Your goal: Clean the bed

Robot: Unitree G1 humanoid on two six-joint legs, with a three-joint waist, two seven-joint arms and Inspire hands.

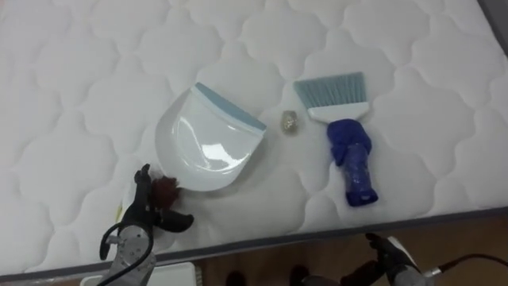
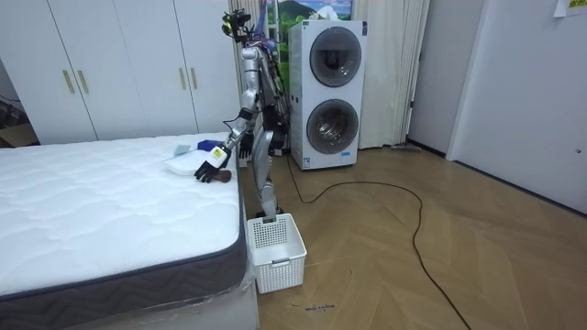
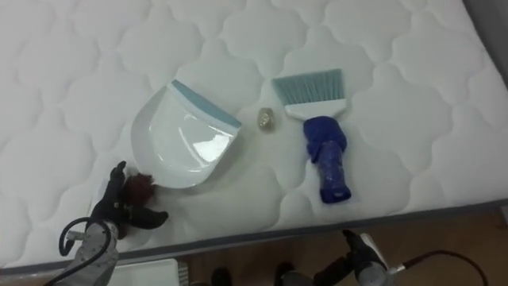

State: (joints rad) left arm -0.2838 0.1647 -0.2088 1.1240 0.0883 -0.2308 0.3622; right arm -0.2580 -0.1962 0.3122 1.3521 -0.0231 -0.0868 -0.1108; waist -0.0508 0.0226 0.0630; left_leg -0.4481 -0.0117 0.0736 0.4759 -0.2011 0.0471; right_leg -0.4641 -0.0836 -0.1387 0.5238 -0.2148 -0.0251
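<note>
The bed (image 1: 87, 87) is bare, a white mattress quilted in a scalloped pattern, with a grey band (image 1: 444, 216) running along the edge nearest the robot. Three things lie on it, all close to that edge. A white dustpan (image 1: 208, 147) lies flat, its pale blue lip turned toward the far right and its dark red handle (image 1: 165, 189) toward the near edge. To its right lies a brush (image 1: 347, 143), pale blue bristles pointing to the far edge, blue handle pointing to the near edge. Between the dustpan's lip and the bristles sits a small crumpled scrap (image 1: 290, 121), touching neither.
</note>
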